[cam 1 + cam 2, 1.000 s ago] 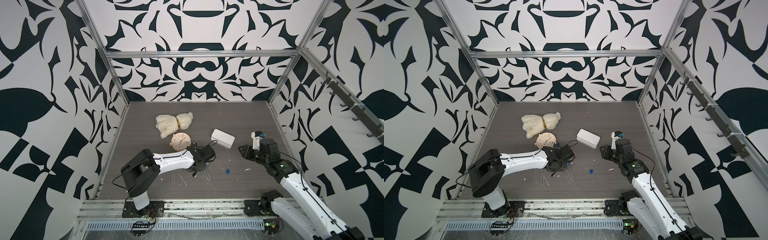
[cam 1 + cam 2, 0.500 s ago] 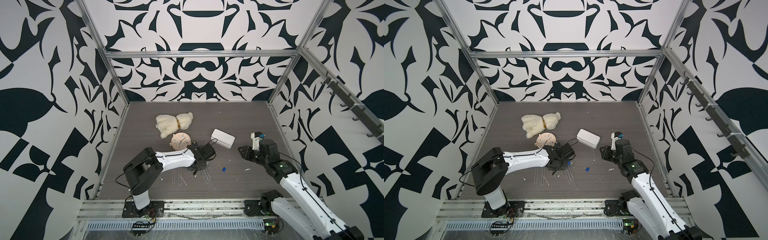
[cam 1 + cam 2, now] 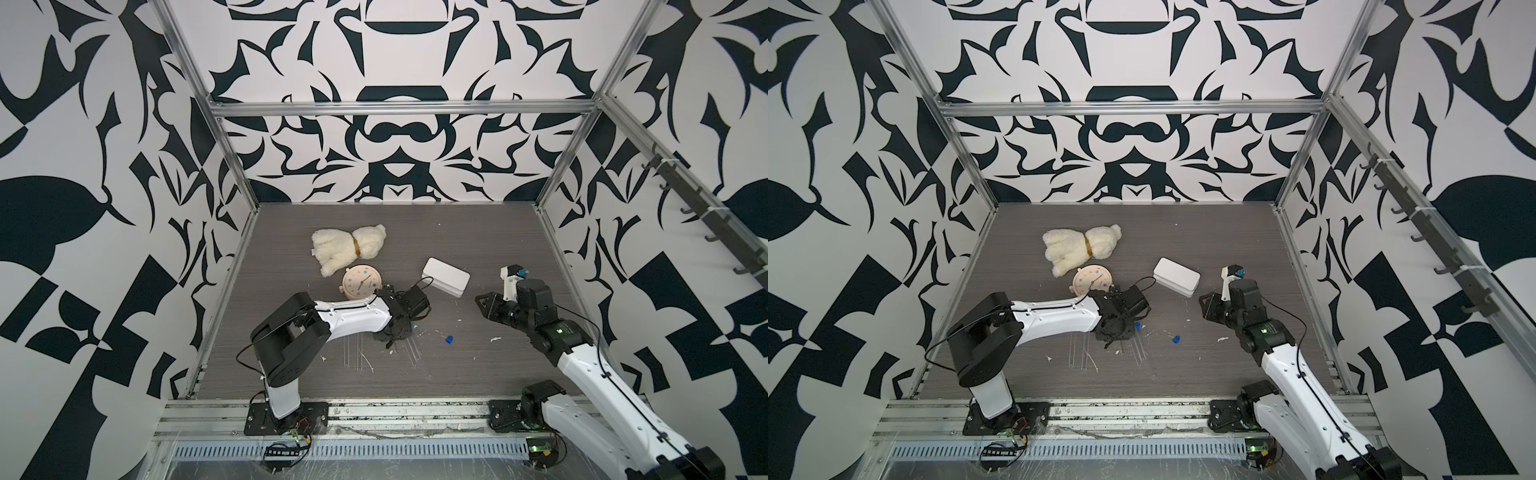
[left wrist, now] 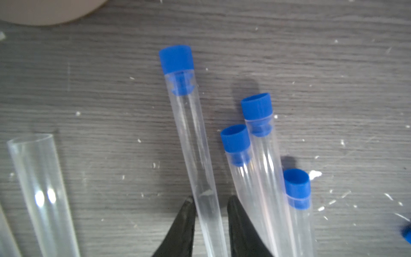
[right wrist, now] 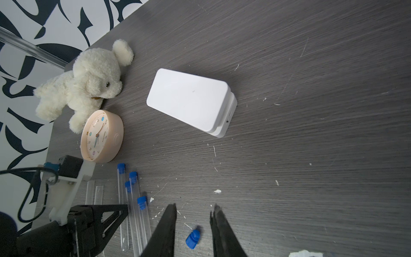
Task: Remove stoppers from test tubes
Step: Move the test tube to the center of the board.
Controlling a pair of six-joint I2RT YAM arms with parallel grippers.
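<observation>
Several clear test tubes (image 4: 191, 138) lie side by side on the table, each with a blue stopper (image 4: 176, 58) in its mouth. My left gripper (image 4: 210, 201) is low over them, its jaws straddling one stoppered tube. One finger touches the tube and a narrow gap shows at the other. In both top views the left gripper (image 3: 390, 338) (image 3: 1111, 336) covers the tubes. An unstoppered tube (image 4: 40, 189) lies beside them. My right gripper (image 5: 193, 210) hangs open above a loose stopper (image 5: 193, 239) on the table (image 3: 448, 339).
A pink round clock (image 3: 360, 282) lies just behind the left gripper. A cream plush dog (image 3: 345, 249) lies further back, and a white box (image 3: 445, 276) sits between the two arms. White flecks litter the dark wood table (image 3: 478, 232).
My left gripper has barely moved and its jaws have narrowed round the tube. The loose stopper has rolled a little to the left. The right arm has held still.
</observation>
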